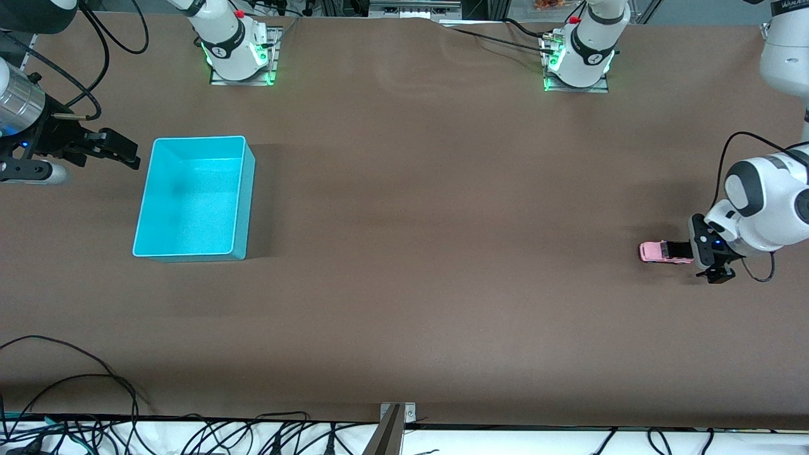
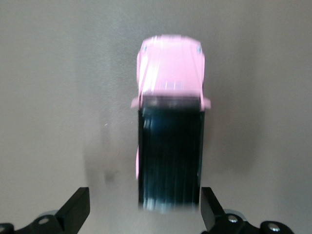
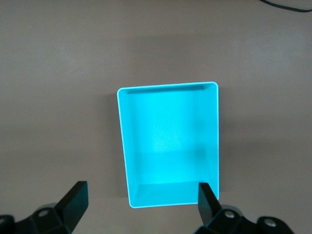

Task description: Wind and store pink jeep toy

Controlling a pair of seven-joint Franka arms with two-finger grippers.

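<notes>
Pink jeep toy [image 1: 660,251] sits on the table at your left arm's end, nose pointing away from the wide-open left gripper [image 2: 141,209] just beside its tail, while your right gripper [image 3: 141,204] waits open by the bin [image 1: 146,208].

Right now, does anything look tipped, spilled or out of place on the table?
Nothing stands out. The pink jeep toy sits upright on its wheels at the left arm's end, just clear of the open left gripper. The turquoise bin stands square and empty beside the open right gripper.
</notes>
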